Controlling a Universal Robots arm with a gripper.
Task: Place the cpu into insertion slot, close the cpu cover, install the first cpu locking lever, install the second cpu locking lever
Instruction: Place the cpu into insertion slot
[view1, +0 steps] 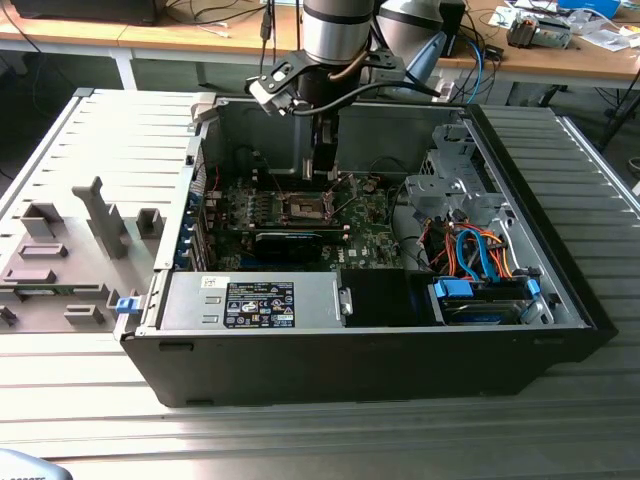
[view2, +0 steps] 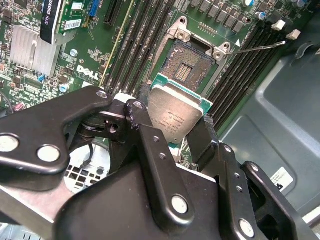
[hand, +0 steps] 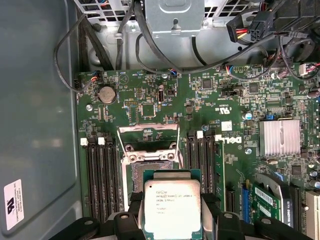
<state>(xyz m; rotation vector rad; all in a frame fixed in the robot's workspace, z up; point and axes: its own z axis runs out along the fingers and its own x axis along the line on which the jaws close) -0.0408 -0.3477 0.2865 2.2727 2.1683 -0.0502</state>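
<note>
Placement of the chip is the step in hand, judging by how things lie.

In the exterior view, the silver-and-black robot arm (view1: 335, 30) reaches down into the open black computer case (view1: 400, 370), which lies on the ribbed grey metal worktop (view1: 450, 430). Its tip hangs over the green motherboard (view1: 370, 235), near the insertion slot (view1: 303, 208), a small square socket with a dark centre and silvery rim.

In the second wrist view, the black fingers (view2: 202, 137) are closed on opposite edges of the cpu (view2: 175, 117), a small flat square chip with a silvery-grey metal face. The chip looks apart from the insertion slot (view2: 187, 70), whose contact field lies bare. A thin wire locking lever (view2: 260, 47) stands swung out beside the long black memory slots (view2: 245, 75).

In the first wrist view, the cpu (hand: 172, 207) hides the near edge of the insertion slot (hand: 149, 162), its sides roughly parallel to the rim. The cpu cover (hand: 148, 128), a small square silvery frame plate with a window, stands flipped open beyond the slot.

To do this well, I judge the chip should be kept level, squared and centred over the rim, then lowered straight with no sideways slide across the contacts. It should be let go only once it lies flat inside.
</note>
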